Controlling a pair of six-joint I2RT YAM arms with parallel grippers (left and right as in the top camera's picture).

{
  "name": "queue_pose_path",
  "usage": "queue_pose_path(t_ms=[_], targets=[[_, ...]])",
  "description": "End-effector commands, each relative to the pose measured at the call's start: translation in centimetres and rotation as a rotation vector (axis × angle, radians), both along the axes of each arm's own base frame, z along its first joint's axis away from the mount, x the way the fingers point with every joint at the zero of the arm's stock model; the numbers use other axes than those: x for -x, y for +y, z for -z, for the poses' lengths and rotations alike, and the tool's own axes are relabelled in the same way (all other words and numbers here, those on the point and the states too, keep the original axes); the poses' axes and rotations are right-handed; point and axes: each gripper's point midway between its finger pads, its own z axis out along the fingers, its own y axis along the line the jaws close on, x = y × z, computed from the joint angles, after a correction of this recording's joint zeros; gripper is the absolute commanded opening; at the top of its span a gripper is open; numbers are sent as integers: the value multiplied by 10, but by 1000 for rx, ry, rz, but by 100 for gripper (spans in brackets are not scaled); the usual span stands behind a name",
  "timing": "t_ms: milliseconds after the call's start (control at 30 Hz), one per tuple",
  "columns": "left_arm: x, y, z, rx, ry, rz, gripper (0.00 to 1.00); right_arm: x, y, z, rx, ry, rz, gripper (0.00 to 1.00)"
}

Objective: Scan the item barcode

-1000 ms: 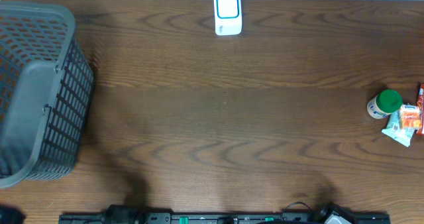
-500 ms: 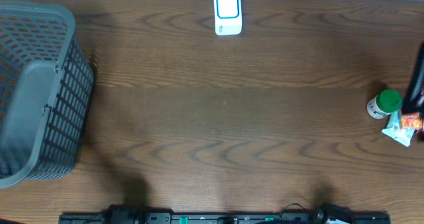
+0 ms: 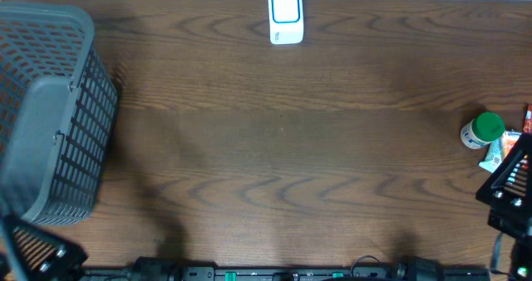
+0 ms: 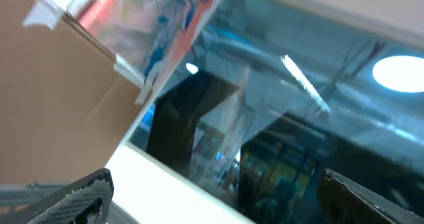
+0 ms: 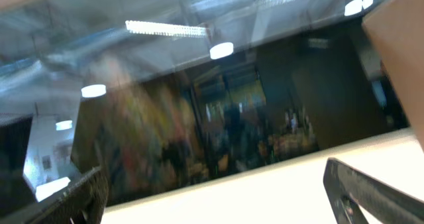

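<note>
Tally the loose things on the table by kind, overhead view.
Basket: 1
Scanner: 1
Green-capped bottle: 1
Snack packet: 1, partly hidden
Red item at the right edge: 1, cut off
Total: 5

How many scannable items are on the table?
3, all at the right edge: a green-capped bottle, a packet beside it partly under the right arm, a red item cut off by the frame. More may be hidden.
</note>
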Motion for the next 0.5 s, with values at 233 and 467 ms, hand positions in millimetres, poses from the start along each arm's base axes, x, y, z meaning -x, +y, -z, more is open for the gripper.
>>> queue_pose_path(t_ms=[233,467], targets=[[-43,-9,38,-44,120,16,98,49,-24,58,-60,-231,164,99],[-69,-12,76,-57,259,18,98,10,-32,92,-120,-104,138,99]])
